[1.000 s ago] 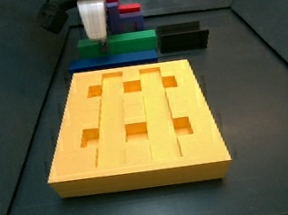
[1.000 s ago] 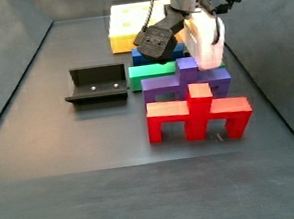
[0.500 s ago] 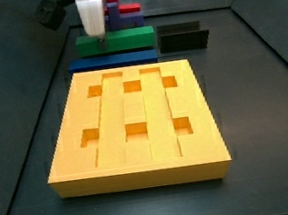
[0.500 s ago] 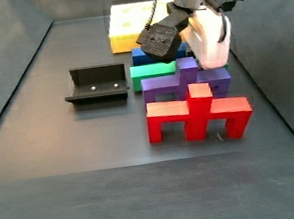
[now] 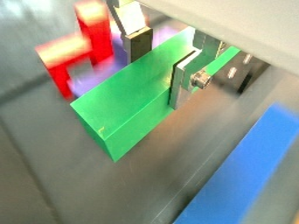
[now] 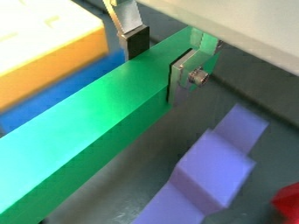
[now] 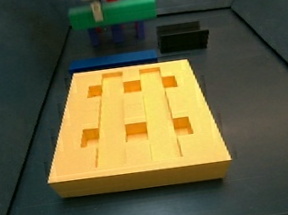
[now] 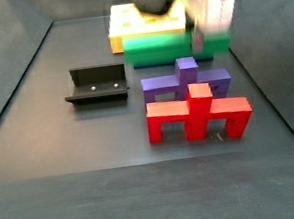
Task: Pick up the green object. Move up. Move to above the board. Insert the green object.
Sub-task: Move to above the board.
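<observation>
Two fingers of the gripper clamp the green object, airborne at 12 o'clock beyond the board; level carriage should prevent slipping.

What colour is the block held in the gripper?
Bright green block, clearest in a wrist view, gripper clamped on it.

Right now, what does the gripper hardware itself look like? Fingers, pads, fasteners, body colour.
In both wrist views the gripper has two flat silver plate fingers; one carries a dark pad, and a small round silver fastener sticks out of the other. In both side views the body is a blurred white housing with darker parts. No cables or markings discernible.
</observation>
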Robot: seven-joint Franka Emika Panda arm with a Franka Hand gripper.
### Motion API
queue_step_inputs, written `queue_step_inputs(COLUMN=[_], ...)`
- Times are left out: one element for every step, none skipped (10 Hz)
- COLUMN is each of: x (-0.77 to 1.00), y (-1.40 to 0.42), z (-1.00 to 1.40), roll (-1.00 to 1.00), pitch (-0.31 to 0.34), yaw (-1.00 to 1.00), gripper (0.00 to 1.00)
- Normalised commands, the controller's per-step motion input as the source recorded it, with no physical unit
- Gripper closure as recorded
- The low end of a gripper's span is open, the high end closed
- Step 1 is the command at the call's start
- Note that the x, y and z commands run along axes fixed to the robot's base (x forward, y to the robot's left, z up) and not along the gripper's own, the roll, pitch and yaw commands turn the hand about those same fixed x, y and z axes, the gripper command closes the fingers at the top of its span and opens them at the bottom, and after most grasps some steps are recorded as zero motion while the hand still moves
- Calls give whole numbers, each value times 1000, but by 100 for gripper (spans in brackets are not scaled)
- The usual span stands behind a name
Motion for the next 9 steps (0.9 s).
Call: queue_step_inputs(x=[-41,-11,21,5,13,26,42,431,422], y=[-1,7,7,7,6,3,2,-1400,-1400], z=[1400,1400,1400,1400,1400,498,171,204,198], roll=[0,19,6,6,8,9,10,16,20], pitch=[50,27,54,89,76,73,70,38,42], yaw=[4,5,4,3,2,4,2,1000,1000], gripper=[100,100,100,100,100,100,100,100,100])
